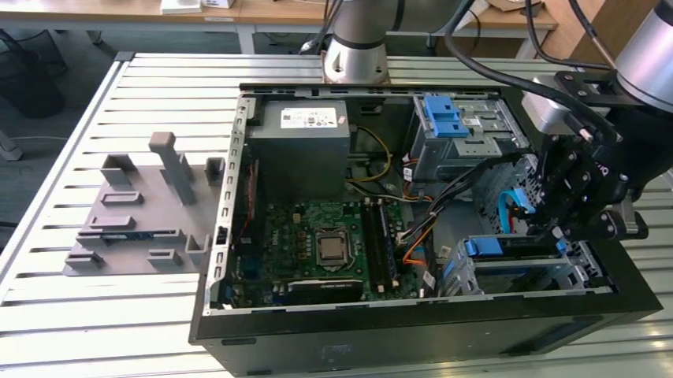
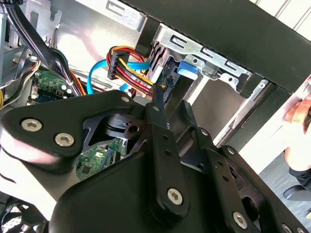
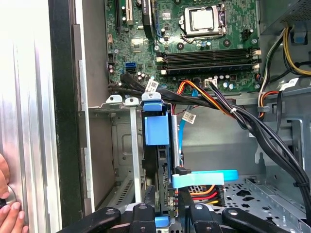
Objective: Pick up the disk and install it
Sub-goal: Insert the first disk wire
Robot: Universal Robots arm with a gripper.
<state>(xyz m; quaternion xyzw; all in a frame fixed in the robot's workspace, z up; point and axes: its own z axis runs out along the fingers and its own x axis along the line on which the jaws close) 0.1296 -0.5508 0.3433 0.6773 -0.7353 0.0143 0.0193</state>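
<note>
Gripping disk | pincer clamped on its edge | disk upright in drive cage

Arm: silver-grey cylindrical section with a darker ring band, at 12 o'clock in the exterior view. Joint housing: rounded, silver-grey, at 2 o'clock in the same view.

Cables: thick, black, several in a bundle, running between the two sections.

Gripper: matte black throughout, with a blocky, angular body at 3 o'clock in the exterior view.

Link bars: flat black plates with rounded ends, overlapping in layers, seen in both wrist views.

Screws: silver, round heads with hex sockets, set at the pivots and plate corners.
</note>
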